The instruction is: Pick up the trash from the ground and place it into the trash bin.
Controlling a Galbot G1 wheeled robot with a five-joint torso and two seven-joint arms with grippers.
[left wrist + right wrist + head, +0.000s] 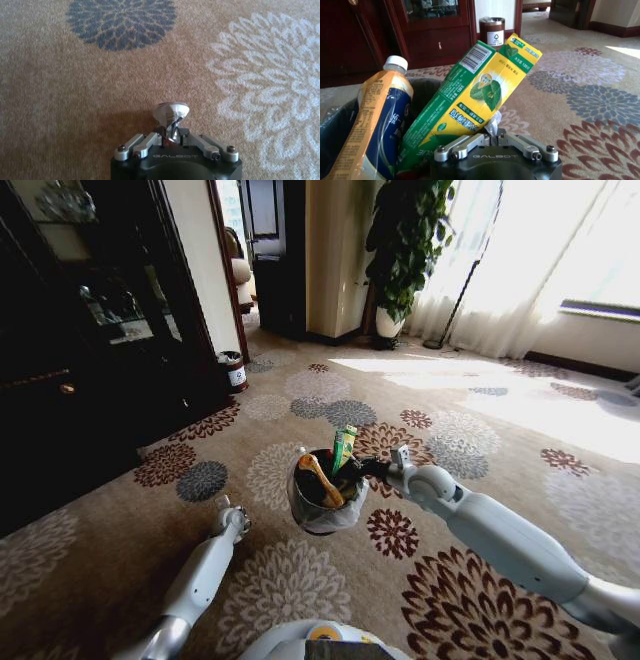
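The trash bin (322, 505), a small dark bucket with a grey bag liner, is left of my right gripper (372, 470), whose fingers are shut on its rim and liner (492, 125). A green-and-yellow box (470, 101) and an orange-and-blue bottle with a white cap (375, 112) stick up out of the trash bin; both also show as the box (343, 447) and the bottle (322, 478) in the head view. My left gripper (171, 132) hangs over the carpet, closing on a small white printed wad of trash (171, 111). In the head view my left gripper (236, 517) is to the bin's left.
A small dark-red bin with a white label (233, 370) stands by the dark wooden cabinet (90, 330); the dark-red bin (492, 32) also appears in the right wrist view. A potted plant (405, 250) and curtains are at the far wall. Flower-patterned carpet (470, 440) spreads all around.
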